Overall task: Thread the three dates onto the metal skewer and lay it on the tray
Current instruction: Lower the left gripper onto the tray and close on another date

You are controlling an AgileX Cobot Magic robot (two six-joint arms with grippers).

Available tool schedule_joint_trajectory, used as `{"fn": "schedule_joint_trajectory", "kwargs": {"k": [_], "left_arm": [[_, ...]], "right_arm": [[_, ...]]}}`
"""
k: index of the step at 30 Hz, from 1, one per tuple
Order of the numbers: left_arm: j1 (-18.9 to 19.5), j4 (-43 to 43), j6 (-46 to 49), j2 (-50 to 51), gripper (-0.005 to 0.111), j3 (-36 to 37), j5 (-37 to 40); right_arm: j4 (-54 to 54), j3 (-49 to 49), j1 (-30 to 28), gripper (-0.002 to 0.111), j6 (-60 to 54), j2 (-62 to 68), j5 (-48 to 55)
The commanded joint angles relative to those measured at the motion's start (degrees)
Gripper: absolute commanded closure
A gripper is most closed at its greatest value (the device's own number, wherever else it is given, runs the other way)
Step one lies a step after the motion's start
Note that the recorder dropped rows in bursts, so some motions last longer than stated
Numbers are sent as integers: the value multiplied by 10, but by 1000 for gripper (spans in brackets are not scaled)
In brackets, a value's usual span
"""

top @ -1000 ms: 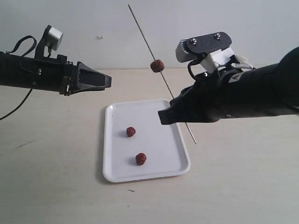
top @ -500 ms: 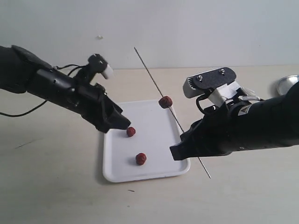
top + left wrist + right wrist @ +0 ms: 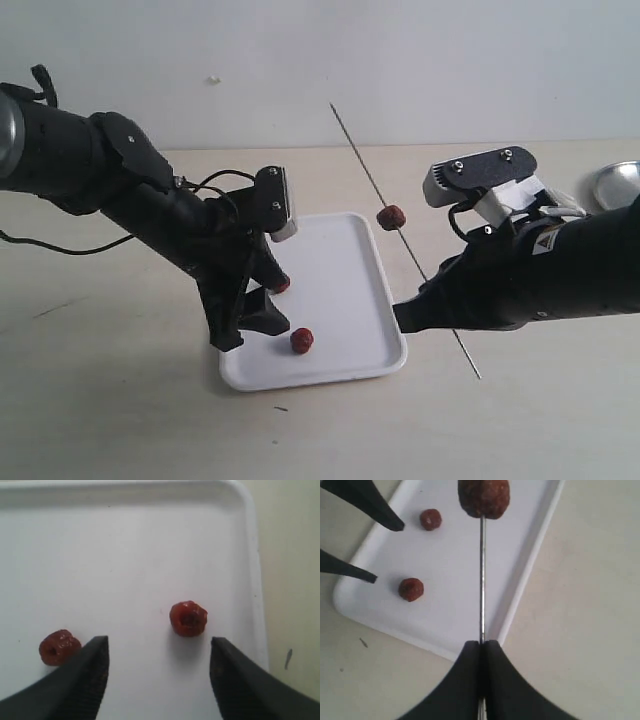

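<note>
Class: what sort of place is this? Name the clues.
Probably a robot lab bench: plain table by a blank wall, a robot's left arm and right arm, one tray holding dates.

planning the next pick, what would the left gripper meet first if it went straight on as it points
The left gripper, jaws open, would likely meet the date lying on the tray first; depth is unclear.
</note>
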Motion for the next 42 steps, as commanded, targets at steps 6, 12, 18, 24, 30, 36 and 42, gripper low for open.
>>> {"fn": "schedule_joint_trajectory", "kwargs": {"k": [6, 12, 18, 24, 30, 36, 42], "left_arm": [[-62, 106, -2, 0, 40, 2, -55], [-103, 252, -123, 0, 44, -12, -75], [-119, 339, -226, 31, 43, -98, 27], [-135, 363, -239, 50, 43, -122, 60], [-139, 364, -239, 50, 43, -122, 58], [-139, 390, -243, 80, 44, -125, 56], [-139, 390, -243, 85, 47, -125, 40]], "right_arm": [[-25, 6, -14, 108, 20, -5, 16], [-25, 6, -14, 108, 20, -5, 30], [-36, 6, -14, 108, 20, -5, 52], [-36, 6, -14, 108, 20, -5, 55], [-36, 6, -14, 108, 20, -5, 56], [-36, 6, -14, 108, 20, -5, 56], [-36, 6, -14, 108, 20, -5, 56]]}}
